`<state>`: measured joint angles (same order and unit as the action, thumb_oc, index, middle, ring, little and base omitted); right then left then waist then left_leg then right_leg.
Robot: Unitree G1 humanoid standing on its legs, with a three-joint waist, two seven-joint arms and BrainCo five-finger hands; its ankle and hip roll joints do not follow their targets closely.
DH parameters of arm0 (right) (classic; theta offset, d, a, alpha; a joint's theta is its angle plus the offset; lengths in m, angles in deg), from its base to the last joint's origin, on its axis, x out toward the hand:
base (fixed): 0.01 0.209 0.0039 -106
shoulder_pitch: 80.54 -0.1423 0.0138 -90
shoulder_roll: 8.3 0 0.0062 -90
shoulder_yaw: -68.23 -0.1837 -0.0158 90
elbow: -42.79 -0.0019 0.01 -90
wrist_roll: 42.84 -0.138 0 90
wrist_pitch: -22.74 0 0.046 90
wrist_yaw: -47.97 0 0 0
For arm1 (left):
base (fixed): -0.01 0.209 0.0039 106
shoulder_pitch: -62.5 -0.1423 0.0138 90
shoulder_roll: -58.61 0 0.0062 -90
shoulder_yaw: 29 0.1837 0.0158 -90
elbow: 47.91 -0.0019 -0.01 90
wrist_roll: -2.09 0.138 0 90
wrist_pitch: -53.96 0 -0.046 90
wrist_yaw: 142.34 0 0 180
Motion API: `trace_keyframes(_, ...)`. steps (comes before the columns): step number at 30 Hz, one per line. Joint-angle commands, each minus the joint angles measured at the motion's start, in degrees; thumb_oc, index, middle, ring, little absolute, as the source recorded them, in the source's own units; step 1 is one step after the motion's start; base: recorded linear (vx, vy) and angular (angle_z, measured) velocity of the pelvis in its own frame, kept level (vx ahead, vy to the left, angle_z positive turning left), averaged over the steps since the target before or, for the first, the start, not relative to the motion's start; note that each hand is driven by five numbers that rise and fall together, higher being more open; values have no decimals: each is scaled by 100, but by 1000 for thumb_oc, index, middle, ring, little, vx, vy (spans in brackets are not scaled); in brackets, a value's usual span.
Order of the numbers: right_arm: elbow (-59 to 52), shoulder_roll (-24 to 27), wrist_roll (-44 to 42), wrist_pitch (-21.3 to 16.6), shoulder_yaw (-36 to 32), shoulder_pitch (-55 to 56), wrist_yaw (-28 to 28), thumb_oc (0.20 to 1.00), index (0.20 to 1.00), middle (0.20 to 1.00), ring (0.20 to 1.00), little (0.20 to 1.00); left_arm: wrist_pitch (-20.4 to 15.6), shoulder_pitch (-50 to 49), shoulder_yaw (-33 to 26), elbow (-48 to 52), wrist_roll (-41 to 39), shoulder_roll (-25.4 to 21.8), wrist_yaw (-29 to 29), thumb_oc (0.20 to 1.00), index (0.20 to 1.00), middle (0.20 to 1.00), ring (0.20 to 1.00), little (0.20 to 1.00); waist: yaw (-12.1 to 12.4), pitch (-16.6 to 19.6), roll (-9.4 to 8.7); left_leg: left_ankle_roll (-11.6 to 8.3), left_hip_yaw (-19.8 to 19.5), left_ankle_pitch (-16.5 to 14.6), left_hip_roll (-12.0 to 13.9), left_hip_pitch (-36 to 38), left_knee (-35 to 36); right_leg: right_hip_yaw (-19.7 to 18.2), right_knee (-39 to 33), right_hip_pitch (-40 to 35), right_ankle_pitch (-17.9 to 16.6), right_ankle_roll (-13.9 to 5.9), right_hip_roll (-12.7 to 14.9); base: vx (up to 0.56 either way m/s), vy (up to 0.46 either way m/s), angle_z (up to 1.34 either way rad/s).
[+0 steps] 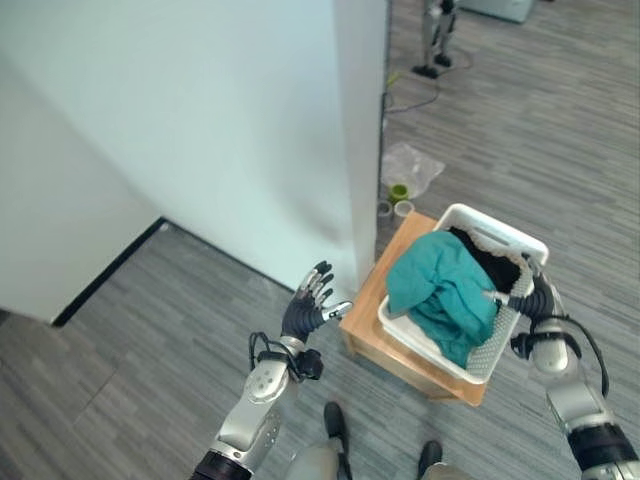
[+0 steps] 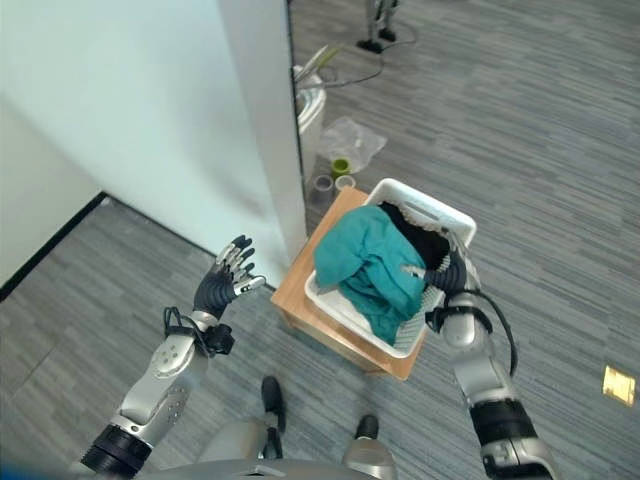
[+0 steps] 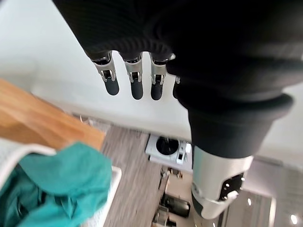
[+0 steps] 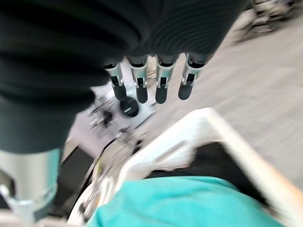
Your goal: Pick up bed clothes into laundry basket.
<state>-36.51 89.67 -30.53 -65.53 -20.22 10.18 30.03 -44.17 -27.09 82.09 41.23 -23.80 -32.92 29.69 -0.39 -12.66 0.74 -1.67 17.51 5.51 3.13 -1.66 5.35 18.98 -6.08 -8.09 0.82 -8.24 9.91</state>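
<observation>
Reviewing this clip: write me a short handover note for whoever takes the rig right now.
Left hand: open, empty, raised beside the wooden stand.
Right hand: open, at the laundry basket's right rim, holding nothing.
Done: teal cloth and a dark garment lie in the basket, which sits on the stand.
Left: no more bed clothes in view; check the bed.

Clothes [image 1: 445,285] in basket [image 1: 497,232], basket on table [image 1: 372,322].
</observation>
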Motion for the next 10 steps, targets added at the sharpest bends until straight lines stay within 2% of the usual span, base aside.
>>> trace_keyframes(1,-318,125,-314,-541,32,138,226,1000,1000,1000,1000,1000,-203,239,-101,-85,396,89,-92,1000,1000,1000,1000,1000,-81,279,-66,-348,183,-462,323,496,-35,132,108,-122,270,-213,226,-16,-14,-39)
trace_keyframes(10,-696,128,-500,-838,-33,910,671,1000,1000,1000,1000,1000,-283,-91,-273,-58,531,36,-60,1000,1000,1000,1000,1000,-303,338,48,-374,342,-412,419,648,-35,-86,108,-93,228,-164,128,-32,-17,-23)
